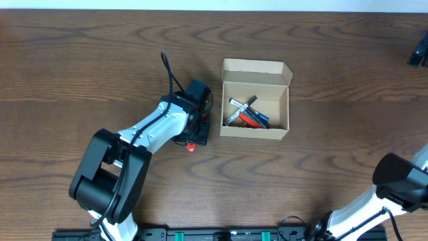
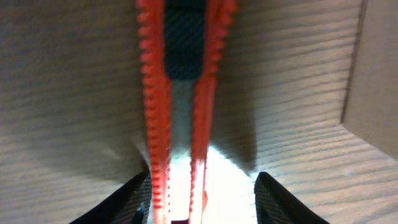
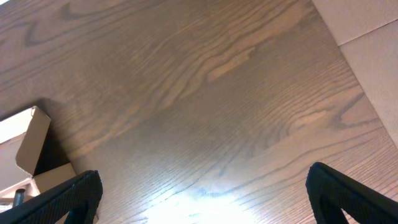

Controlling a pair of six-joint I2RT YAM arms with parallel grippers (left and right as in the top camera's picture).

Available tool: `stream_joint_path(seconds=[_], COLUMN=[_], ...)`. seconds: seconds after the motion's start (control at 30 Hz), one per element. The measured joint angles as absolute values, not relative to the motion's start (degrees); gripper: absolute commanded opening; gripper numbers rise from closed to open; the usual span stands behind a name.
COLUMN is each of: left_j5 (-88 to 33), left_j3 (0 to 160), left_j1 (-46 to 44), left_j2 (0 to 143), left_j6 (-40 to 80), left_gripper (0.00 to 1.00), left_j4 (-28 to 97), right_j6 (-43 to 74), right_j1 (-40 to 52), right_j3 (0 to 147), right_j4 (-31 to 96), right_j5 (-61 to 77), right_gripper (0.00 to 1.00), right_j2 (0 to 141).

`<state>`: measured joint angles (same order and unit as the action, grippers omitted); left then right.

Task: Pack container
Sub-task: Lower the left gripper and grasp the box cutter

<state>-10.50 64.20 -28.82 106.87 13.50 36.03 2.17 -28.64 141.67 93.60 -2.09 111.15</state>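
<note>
Left wrist view: left tool has its jaws apart, straddling an orange box cutter on the bench; one finger is clear of it.
Container: cardboard, just beside that tool's right, flap open, markers inside.
Right tool: jaws wide apart, nothing between them; the container is well off to its left.

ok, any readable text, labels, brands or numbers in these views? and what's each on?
No text can be read in any view.
The container: plain cardboard, no print showing.
The markers inside it: any label is too small to read.
The orange cutter: no lettering on the part in view.
</note>
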Motion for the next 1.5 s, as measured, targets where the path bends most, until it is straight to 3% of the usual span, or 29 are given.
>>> stream_joint_path(seconds=[0.13,0.23,0.47,0.73,0.8,0.97,1.1,1.5], left_j5=[-10.5,-10.0,-9.4,-8.1,-7.8,-7.2,-6.7,-7.0], left_j3=[64.2,64.2,64.2,64.2,64.2,64.2,64.2,64.2], left_j1=[-28.9,-28.9,-28.9,-28.9,-28.9,-28.9,-28.9,-28.9], left_j2=[106.9,106.9,106.9,106.7,106.8,106.8,106.8,106.8], left_j6=[13.5,13.7,13.6,13.5,13.5,13.2,13.5,13.5], left_gripper=[0.52,0.44,0.06,0.06,0.11,0.64,0.7,0.69], left_j4=[35.6,35.6,35.5,36.2,36.4,36.7,36.7,34.5], right_j6=[2.2,2.2,2.2,2.2,2.2,2.2,2.2,2.2], right_j1=[-28.6,-28.6,-28.6,-28.6,-28.6,-28.6,-28.6,-28.6], right_j3=[141.7,141.7,141.7,141.7,141.7,141.7,141.7,141.7], right_j4=[93.6,93.6,93.6,93.6,93.6,93.6,93.6,93.6], right_j5=[-2.1,-2.1,-2.1,-2.1,-2.1,-2.1,-2.1,-2.1], right_gripper=[0.99,0.99,0.99,0.99,0.99,0.99,0.99,0.99], right_j2=[111.2,111.1,111.2,111.1,111.1,111.1,111.2,111.1])
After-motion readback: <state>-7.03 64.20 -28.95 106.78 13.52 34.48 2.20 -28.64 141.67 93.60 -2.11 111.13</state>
